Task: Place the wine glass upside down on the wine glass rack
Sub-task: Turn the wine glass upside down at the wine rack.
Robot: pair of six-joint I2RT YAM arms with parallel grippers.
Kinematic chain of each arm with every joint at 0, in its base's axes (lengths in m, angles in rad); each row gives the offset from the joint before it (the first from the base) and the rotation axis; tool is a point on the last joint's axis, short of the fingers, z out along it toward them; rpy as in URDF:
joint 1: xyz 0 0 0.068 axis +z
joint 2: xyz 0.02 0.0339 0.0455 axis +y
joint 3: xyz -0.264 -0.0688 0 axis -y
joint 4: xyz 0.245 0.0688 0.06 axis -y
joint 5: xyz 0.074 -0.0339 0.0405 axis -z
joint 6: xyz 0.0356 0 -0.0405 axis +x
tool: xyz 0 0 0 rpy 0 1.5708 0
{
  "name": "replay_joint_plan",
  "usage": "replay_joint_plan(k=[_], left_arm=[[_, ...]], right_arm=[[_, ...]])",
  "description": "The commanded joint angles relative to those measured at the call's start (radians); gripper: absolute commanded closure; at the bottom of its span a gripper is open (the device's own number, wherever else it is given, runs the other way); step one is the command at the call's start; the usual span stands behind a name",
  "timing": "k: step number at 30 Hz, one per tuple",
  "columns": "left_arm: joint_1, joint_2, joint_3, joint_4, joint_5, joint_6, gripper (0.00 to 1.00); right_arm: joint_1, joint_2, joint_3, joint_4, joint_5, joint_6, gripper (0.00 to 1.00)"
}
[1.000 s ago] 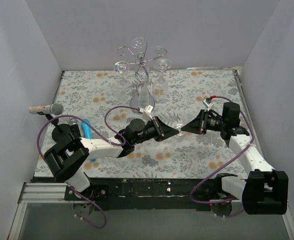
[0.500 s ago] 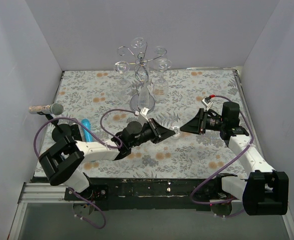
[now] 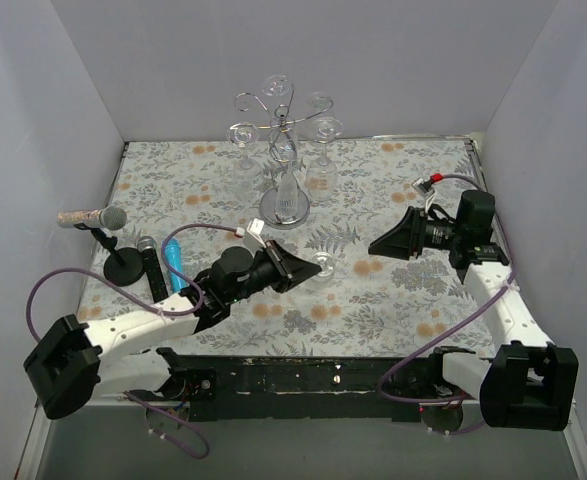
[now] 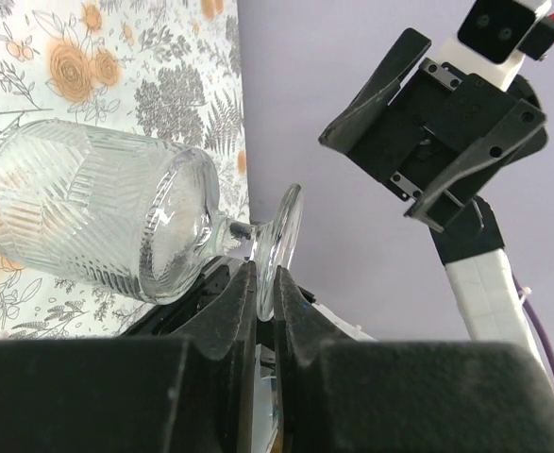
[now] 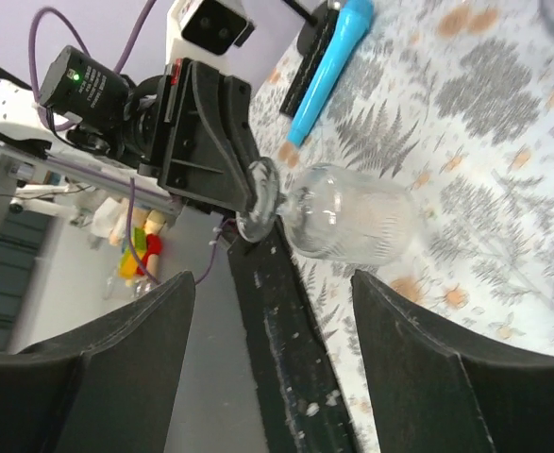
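Though off rack (image 3: 285, 208), glass (image 4: 88, 208) in L gripper (image 4: 265, 283).

In the left wrist view the lower edge of the wine glass (image 4: 97, 222) foot is hidden between the left gripper (image 4: 265, 279) fingers (image 4: 222, 326), while in the right wrist view the right gripper (image 5: 272, 280) fingers (image 5: 116, 377) are blurred and cut off at the bottom edge, as is the blue stick (image 5: 328, 68) at the top.

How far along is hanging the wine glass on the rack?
Done: the clear ribbed wine glass is gripped at its foot by the left tool, held upside down. In hand: the right tool stands open, apart from it. Left: carry it to the shiny silver wire wine glass rack and hang it upside down.
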State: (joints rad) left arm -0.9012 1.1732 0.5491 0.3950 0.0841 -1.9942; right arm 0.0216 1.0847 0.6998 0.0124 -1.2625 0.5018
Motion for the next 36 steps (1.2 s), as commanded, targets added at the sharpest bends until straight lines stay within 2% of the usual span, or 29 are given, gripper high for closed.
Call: replay_joint_plan(k=[1,5,7,9,16,23,29,36], left_arm=[[0.054,-0.153,0.043,-0.195,-0.001,0.018,1.00],[0.099,-0.254,0.090,-0.388,0.022,0.057,1.00],[0.123,-0.297,0.133,-0.510,0.023,0.093,1.00],[0.163,-0.325,0.190,-0.609,0.017,0.129,1.00],[0.396,-0.271,0.422,-0.829,0.094,0.299,1.00],[0.562,-0.234,0.557,-0.884,0.086,0.385,1.00],[0.633,-0.199,0.643,-0.802,-0.017,0.402,1.00],[0.789,-0.038,0.765,-0.680,0.097,0.368,1.00]], right_arm=[[-0.098,0.061,0.111,-0.084,-0.168,-0.233,0.25],[-0.189,0.145,0.190,-0.302,-0.176,-0.490,0.25],[-0.209,0.181,0.246,-0.444,-0.124,-0.702,0.25],[-0.219,0.208,0.280,-0.529,-0.088,-0.804,0.25],[-0.270,0.227,0.256,-0.505,-0.110,-0.830,0.24],[-0.310,0.218,0.190,-0.468,-0.144,-0.861,0.24],[-0.348,0.224,0.153,-0.465,-0.265,-0.922,0.24],[-0.382,0.231,0.168,-0.618,-0.265,-1.091,0.24]])
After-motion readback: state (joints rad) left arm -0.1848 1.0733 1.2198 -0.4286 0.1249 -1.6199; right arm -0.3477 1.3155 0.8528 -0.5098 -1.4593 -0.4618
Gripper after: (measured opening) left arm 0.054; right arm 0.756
